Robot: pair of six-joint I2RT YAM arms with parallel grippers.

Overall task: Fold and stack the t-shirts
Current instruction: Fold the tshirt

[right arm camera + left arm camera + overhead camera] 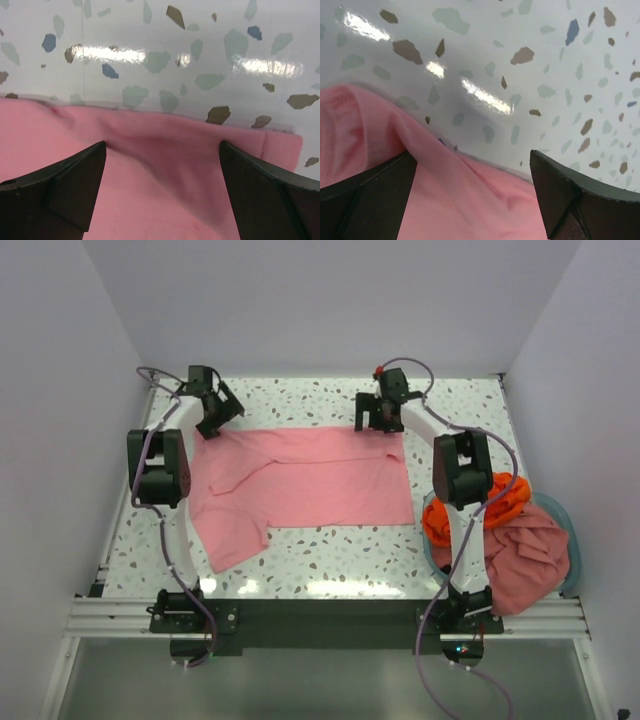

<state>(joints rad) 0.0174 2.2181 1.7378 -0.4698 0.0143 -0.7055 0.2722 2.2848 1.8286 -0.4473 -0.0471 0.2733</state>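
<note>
My left gripper [472, 155] hangs with its fingers wide apart and nothing pinched between them, and the far edge of the light pink t-shirt [310, 475] lies just under the tips. My right gripper [162, 145] is the same: jaws spread, empty, straddling the shirt's far hem close to its corner.

Seen from above, I am at eleven o'clock and one o'clock of the shirt. I judge these two far corners are the natural places to take hold for a fold drawn back toward six o'clock. The shirt lies spread across the middle of the table [300, 395], mostly flat, with one sleeve trailing toward seven o'clock, so it looks like the one being worked.

At about four o'clock the pale teal basket [572, 530] holds the bright orange-red t-shirt [500, 498] and the darker salmon-pink t-shirt [530, 555], both bundled and unfolded. By my reading they are parked out of the folding area.

The tabletop is glossy white with coloured speckles and throws back lamp glare. Plain pale walls close in on three sides.
</note>
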